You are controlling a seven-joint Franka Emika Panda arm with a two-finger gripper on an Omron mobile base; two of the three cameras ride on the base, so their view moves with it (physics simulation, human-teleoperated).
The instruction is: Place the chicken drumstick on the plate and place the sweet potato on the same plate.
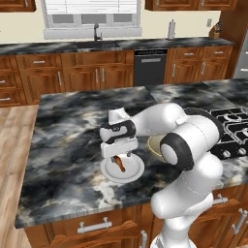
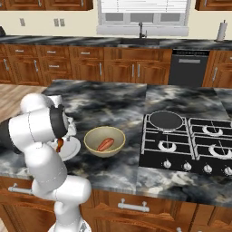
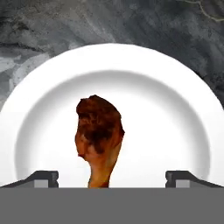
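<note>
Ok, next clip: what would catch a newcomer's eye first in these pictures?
Probably the chicken drumstick lying on the white plate, dark brown against it, with the gripper just above and its jaws wide apart on either side. Next, the sweet potato sitting in the tan bowl beside the plate, on the dark marbled counter left of the stove.

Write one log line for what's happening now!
gripper: open | drumstick: on plate | sweet potato: in bowl

the dark marbled island counter [image 1: 68,121] carries the plate [image 1: 133,173] (near edge), a tan bowl [image 2: 105,141] and a cooktop [image 2: 190,142].
</note>
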